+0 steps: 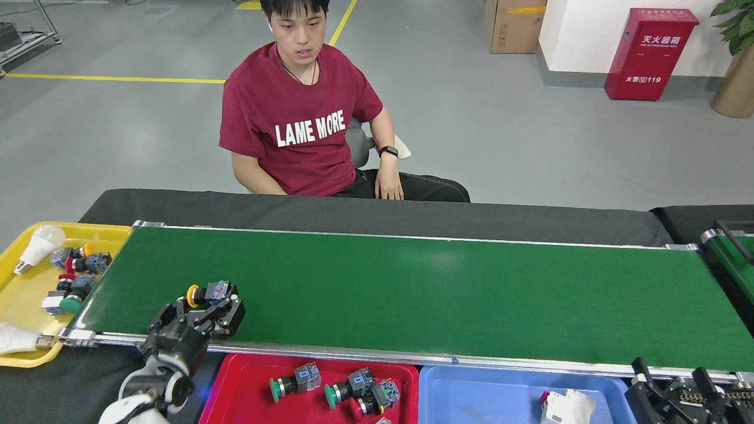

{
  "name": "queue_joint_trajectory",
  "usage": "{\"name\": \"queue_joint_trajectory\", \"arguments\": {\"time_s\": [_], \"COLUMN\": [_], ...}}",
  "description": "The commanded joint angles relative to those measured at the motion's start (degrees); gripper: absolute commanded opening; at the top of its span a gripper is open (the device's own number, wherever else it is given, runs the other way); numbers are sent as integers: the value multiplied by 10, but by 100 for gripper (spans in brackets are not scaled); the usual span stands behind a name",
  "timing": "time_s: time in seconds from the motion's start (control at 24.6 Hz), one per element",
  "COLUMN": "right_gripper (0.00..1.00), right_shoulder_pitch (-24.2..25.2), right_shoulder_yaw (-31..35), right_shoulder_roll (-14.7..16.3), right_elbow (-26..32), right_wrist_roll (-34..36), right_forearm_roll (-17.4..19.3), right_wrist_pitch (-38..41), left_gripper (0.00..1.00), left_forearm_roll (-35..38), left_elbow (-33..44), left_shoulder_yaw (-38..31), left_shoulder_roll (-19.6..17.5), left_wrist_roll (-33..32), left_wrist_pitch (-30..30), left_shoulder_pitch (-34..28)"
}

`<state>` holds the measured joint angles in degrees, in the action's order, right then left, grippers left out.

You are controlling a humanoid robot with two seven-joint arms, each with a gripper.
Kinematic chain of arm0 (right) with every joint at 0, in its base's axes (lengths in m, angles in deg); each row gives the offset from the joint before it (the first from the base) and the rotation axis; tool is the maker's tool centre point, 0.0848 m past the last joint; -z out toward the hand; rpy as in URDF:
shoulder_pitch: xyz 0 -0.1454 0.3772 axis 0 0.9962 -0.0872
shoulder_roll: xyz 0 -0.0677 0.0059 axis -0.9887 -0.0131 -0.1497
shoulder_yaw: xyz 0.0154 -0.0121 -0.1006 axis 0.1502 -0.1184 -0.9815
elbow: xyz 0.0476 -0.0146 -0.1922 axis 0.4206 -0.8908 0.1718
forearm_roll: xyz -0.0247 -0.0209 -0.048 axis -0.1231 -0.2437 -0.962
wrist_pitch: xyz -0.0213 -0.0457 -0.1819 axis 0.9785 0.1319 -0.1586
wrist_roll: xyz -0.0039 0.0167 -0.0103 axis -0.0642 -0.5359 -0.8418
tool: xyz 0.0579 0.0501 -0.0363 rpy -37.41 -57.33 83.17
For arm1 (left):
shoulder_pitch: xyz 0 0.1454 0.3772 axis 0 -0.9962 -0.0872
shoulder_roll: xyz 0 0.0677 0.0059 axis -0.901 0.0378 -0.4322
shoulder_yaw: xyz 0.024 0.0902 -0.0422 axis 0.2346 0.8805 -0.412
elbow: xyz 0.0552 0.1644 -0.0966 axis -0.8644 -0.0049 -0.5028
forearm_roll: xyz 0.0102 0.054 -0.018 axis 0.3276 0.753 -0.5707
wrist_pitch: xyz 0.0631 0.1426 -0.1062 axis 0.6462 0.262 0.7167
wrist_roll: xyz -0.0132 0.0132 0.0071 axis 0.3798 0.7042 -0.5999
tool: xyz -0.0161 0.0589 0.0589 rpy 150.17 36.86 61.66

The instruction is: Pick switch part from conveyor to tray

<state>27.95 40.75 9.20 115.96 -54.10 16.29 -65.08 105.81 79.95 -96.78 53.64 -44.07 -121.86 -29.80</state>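
Room: grey workshop floor with yellow lines, a cardboard box (511, 26) and a red fire-extinguisher cabinet (650, 53) at the far wall, a potted plant (732, 59) at the right edge.
Worktop: black worktop (377, 215) spanning the view, carrying the belt and the trays.
Yellow tray: yellow tray (23, 347) at the far left, off the belt's end, holding two white bulbs and several switch parts.
Conveyor: the conveyor (447, 294), a long dark-green belt with silver side rails, runs left to right across the worktop.
Left claw: the left claw (200, 309) sits over the near-left part of the belt, its dark fingers at the switch part; whether they touch it cannot be told.
Switch part: the switch part (207, 292), with a yellow-orange cap and a grey-blue block, is near the belt's left end, just at the claw's fingertips.
Red tray: red tray (247, 383) just below the belt's near rail, holding two green-capped switch parts and a red-capped one.
Person: a person in a dark red T-shirt (297, 118) sits behind the worktop, one hand on a thigh.
Blue tray: blue tray (471, 400) right of the red one, with a white part at its near edge.
Right claw: the right claw (677, 391) is at the bottom right corner, its fingers spread and holding nothing.
Small belt: a second green belt (733, 259) at an angle at the right edge.
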Motion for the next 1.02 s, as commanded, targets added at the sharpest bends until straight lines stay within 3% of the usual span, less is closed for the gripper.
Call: {"name": "queue_joint_trajectory", "arguments": {"time_s": [0.0,0.04,0.28,0.45,0.49,0.57,0.69,0.85,0.97], "right_gripper": [96,96,96,96,96,96,98,99,99], "right_shoulder_pitch": [-4,-5,-8,-31,-39,-58,-60,-60,-59], "right_shoulder_yaw": [2,2,2,0,-5,-16,-19,-18,-15], "right_shoulder_roll": [2,2,4,2,1,0,4,41,29], "right_elbow": [8,8,8,8,8,7,9,5,4], "right_wrist_roll": [0,0,0,-9,-17,-45,-52,-52,-52], "right_forearm_roll": [0,0,0,-2,-1,-1,-4,-43,-43], "right_wrist_pitch": [2,1,1,-3,-3,-4,-3,-2,-3], "left_gripper": [65,100,100,100,100,100,100,99,98], "left_forearm_roll": [-17,-16,-21,-22,-20,-19,-18,-2,78], "left_elbow": [71,88,89,89,86,64,49,51,55], "left_shoulder_yaw": [-8,-11,-16,-100,-124,-173,-186,-185,-185], "left_shoulder_roll": [-1,5,11,46,53,51,46,31,33], "left_wrist_roll": [4,3,3,4,5,6,6,40,94], "left_wrist_pitch": [-87,-87,-87,-87,-77,17,90,96,99], "left_shoulder_pitch": [-54,-79,-107,-97,-93,-91,-89,-89,-87]}}
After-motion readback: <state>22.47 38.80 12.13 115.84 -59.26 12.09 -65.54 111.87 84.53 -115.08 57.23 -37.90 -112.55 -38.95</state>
